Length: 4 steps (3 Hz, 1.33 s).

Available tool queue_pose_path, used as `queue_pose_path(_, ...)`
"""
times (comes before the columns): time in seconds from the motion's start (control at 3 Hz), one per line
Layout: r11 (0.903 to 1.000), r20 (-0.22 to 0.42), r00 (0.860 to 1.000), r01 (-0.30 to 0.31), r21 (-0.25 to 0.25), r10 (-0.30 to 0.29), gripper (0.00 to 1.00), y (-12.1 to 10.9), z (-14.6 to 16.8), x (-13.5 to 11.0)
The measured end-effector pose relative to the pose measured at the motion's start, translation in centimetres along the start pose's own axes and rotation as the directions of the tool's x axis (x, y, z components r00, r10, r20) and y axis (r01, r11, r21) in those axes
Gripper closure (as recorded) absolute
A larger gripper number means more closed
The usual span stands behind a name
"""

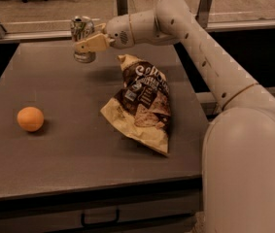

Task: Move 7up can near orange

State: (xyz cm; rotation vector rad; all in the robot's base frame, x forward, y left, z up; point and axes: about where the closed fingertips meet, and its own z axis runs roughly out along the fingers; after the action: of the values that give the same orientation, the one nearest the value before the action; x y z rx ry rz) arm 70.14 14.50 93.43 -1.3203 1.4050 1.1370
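1. The gripper (82, 43) is up at the far-left part of the counter (78, 149), on the end of the arm (200, 57) that reaches in from the right.
2. Its jaws are clamped on the 7up can (81, 29), around the middle. The can is upright, with the pull-tab top showing above them.
3. The can's base is clear of the counter.
4. The orange (30, 119) sits on its own at the left side of the counter, closer to the camera and well apart from the can.
5. A brown-and-yellow chip bag (142, 106) lies flat in the middle, to the right of the can and the orange.
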Motion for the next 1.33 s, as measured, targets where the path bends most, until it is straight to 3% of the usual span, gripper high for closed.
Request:
queue_pose_path(0.33,0.9999,0.003,1.0,-0.001,-0.012,0.001,1.0,1.5,1.0,-0.3)
queue_pose_path(1.0,0.9912,-0.056,0.998,-0.029,-0.129,0.022,1.0,7.0,7.4,2.2)
queue_pose_path(1.33,0.9806,-0.064,0.998,0.004,-0.196,-0.017,1.0,8.9,9.4,3.0)
